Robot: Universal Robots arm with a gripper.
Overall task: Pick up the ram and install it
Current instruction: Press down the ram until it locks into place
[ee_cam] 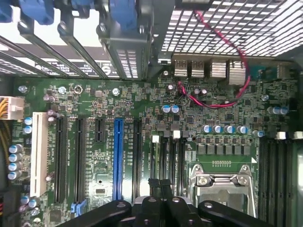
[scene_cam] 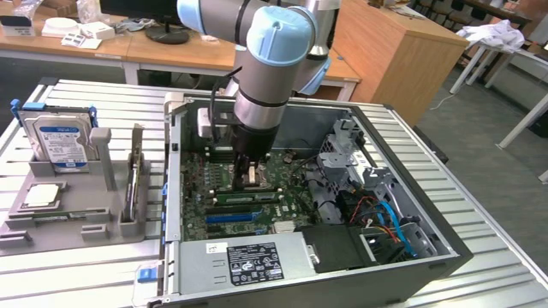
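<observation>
We see the arm (scene_cam: 272, 70) reaching straight down into the open computer case (scene_cam: 428, 253), which lies on its side on the slatted counter (scene_cam: 86, 276). The pincer (scene_cam: 249, 181) hangs low over the green motherboard (scene_cam: 199, 215), near the middle of the case.

In the wrist view the pincer (ee_cam: 161, 188) has its two dark fingers (ee_cam: 154, 185) pressed together with no gap between them, and we see nothing sticking out from between them. They sit over the narrow black memory slots (ee_cam: 166, 158), between the blue slot (ee_cam: 117, 156) and the silver processor socket (ee_cam: 222, 182).

In the exterior view the ram (scene_cam: 246, 196) lies as a long green strip across the motherboard, directly beneath the pincer's tip and on its near side, running toward the exterior view's left and right. It appears seated along the slots. We cannot tell whether the fingertips touch its upper edge or stand just above it.

Well apart, on the exterior view's left, a grey holder (scene_cam: 77, 221) on the counter carries a silver hard drive (scene_cam: 58, 142) with a blue label, standing upright.
</observation>
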